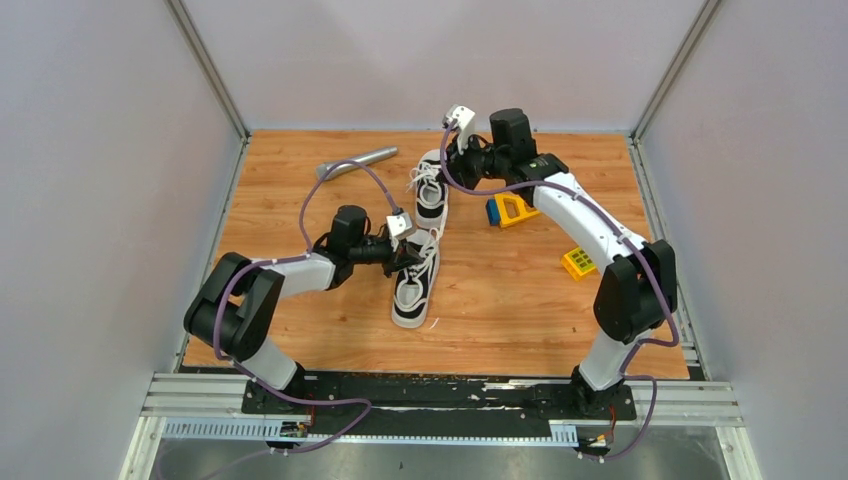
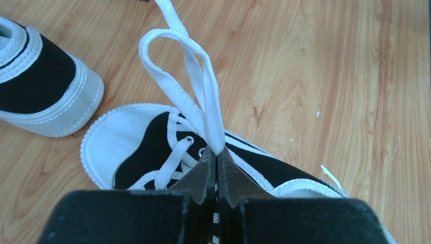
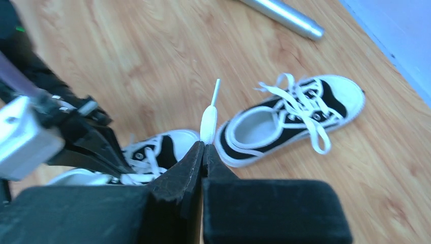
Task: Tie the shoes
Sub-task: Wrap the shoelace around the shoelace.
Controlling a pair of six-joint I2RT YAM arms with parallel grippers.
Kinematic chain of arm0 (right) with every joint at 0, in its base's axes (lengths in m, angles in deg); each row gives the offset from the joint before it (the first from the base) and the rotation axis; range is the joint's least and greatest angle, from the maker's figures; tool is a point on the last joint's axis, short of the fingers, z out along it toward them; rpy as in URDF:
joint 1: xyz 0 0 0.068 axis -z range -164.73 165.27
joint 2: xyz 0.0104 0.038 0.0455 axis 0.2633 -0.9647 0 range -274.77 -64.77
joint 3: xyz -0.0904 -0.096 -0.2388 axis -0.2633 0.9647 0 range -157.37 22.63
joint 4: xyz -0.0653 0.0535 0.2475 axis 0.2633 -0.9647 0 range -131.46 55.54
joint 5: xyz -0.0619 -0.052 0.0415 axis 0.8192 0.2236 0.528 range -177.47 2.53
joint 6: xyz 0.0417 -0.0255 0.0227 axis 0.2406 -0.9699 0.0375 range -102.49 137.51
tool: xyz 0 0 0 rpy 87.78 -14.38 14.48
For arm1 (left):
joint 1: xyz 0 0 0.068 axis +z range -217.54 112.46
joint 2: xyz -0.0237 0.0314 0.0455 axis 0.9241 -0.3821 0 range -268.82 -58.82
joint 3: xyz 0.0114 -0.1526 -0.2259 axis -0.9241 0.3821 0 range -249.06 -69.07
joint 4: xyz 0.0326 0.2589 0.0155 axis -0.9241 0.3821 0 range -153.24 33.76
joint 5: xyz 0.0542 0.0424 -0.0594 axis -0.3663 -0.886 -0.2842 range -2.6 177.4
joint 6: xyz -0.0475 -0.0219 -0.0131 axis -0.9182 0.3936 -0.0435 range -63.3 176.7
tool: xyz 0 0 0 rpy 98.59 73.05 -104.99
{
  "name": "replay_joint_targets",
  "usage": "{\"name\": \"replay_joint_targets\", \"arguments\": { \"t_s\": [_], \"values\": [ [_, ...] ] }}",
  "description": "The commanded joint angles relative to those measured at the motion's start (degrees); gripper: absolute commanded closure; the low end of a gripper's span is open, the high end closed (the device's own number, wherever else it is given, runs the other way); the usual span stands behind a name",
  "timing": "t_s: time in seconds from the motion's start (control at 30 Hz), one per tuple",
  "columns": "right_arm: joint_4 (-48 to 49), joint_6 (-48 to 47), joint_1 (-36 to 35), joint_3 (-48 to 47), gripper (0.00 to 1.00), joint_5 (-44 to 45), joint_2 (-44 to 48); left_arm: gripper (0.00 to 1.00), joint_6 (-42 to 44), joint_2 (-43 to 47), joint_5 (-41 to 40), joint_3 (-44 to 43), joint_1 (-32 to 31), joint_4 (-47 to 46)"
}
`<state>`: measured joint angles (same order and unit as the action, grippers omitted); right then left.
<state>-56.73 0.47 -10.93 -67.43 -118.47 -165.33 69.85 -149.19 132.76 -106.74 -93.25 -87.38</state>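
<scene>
Hold the lace loop (image 2: 175, 89) firm at its base above the near shoe (image 1: 413, 290), then bring the free lace end (image 3: 208, 118) round it without yanking. Left gripper (image 2: 216, 152) clenched on that loop, low over the desk (image 1: 520, 300); right gripper (image 3: 204, 147) pinching the lace end, raised near the far shoe (image 1: 431, 190), arm stretched forward.

One black-and-white shoe (image 1: 413, 290) lies directly under the left hand (image 2: 216, 155), its lace loop (image 2: 210, 101) pinched there. The right hand (image 3: 204, 147) pinches a lace end (image 3: 208, 122), seemingly the same shoe's. The other shoe (image 3: 297, 114) lies beyond, laces loose.
</scene>
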Motion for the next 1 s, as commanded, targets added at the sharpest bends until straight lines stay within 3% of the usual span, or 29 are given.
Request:
{"name": "replay_joint_targets", "arguments": {
  "t_s": [0.0,0.27,0.43,0.57,0.7,0.97],
  "values": [
    [6.94,10.96,-0.39,2.62,1.00,-9.31,2.37,1.00,-2.38,-0.69,4.06,-2.31,0.47,-1.23],
    [12.65,14.24,-2.37,10.90,1.00,-7.32,4.39,1.00,-8.14,1.21,8.11,-0.97,0.93,-1.27],
    [17.54,16.24,-2.98,10.95,1.00,-5.97,2.08,1.00,-7.05,1.85,10.42,-0.50,1.28,0.46],
    [21.42,17.92,-4.54,9.35,1.00,-9.35,0.52,1.00,-6.52,1.45,10.82,-0.62,1.33,0.93],
    [28.48,19.31,-6.10,13.75,1.00,-13.79,2.61,1.00,-8.48,1.34,12.04,-1.27,1.90,0.57],
    [35.48,22.32,-6.94,22.40,1.00,-20.63,6.56,1.00,-19.50,0.69,12.17,0.61,4.30,-5.87]
  ]
}}
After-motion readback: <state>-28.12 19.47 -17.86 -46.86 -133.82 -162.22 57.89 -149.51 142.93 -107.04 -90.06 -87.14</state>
